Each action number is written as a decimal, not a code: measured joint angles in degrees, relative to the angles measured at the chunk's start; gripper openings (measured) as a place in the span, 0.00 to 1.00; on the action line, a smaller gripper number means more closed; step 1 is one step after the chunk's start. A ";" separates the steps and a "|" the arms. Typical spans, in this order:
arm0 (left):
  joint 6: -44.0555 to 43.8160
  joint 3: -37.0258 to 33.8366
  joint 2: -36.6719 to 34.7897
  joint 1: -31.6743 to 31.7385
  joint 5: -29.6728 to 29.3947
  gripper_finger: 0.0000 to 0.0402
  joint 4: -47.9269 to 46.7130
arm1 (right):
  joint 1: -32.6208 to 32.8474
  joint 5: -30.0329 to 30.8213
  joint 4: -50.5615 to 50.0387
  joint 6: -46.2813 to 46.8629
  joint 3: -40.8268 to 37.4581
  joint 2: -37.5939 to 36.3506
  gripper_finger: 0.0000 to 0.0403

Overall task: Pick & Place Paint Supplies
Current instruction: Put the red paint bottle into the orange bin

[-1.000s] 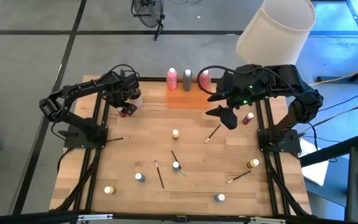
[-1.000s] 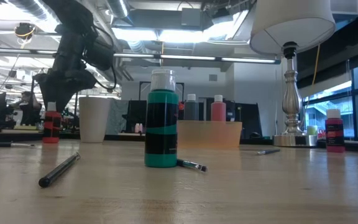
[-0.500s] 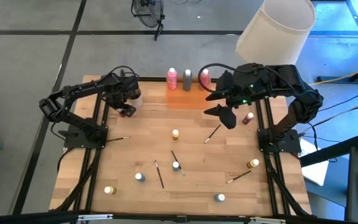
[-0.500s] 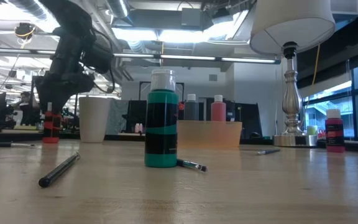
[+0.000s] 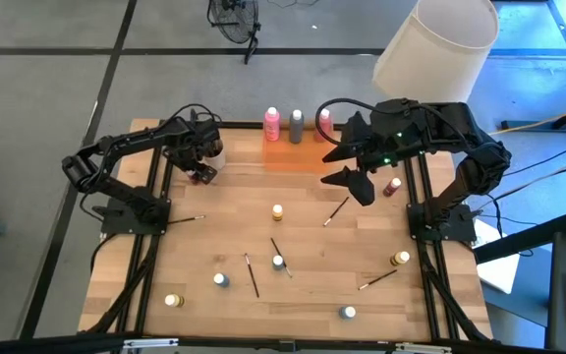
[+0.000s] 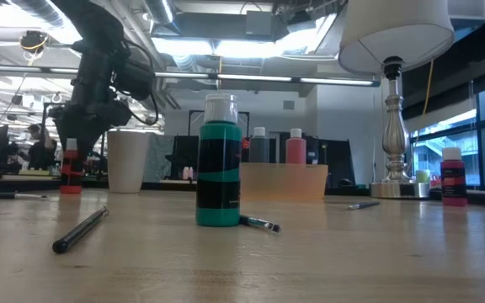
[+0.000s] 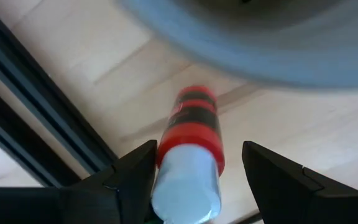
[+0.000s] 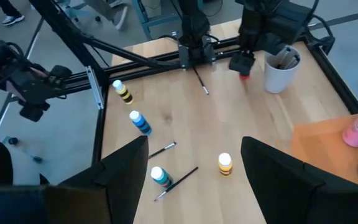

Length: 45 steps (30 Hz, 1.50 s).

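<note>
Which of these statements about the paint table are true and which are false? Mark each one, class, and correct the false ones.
1. The left pincer has a red bottle with a white cap between its fingers. True.
2. The right pincer holds a brush. False: it is open with nothing in it, above the table.
3. Two pink bottles and one grey bottle stand at the orange tray. True.
4. The beige cup lies tipped on its side. False: it stands upright, next to the left pincer.
5. A green bottle stands upright with a brush lying at its base. True.
6. All the brushes are already in the cup. False: several lie on the wooden table.
</note>
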 joint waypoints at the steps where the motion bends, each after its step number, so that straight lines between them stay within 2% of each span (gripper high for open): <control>1: 0.08 0.00 0.00 0.00 -0.02 0.58 0.35 | 0.00 -0.02 0.20 -0.01 0.00 0.00 0.65; 14: 1.26 0.00 0.00 1.15 -0.02 0.57 0.08 | 1.51 0.00 0.57 -0.42 -0.02 0.00 0.65; 25: 1.64 0.00 0.25 2.62 0.97 0.50 1.07 | 2.20 0.04 0.53 -1.56 -0.02 0.00 0.65; 37: 1.89 0.22 5.58 2.58 3.21 0.41 0.97 | 2.25 0.04 0.42 -1.56 -0.02 0.00 0.65; 45: 2.02 -0.03 4.58 2.56 2.89 0.37 1.24 | 2.25 0.04 0.42 -1.10 -0.02 0.00 0.65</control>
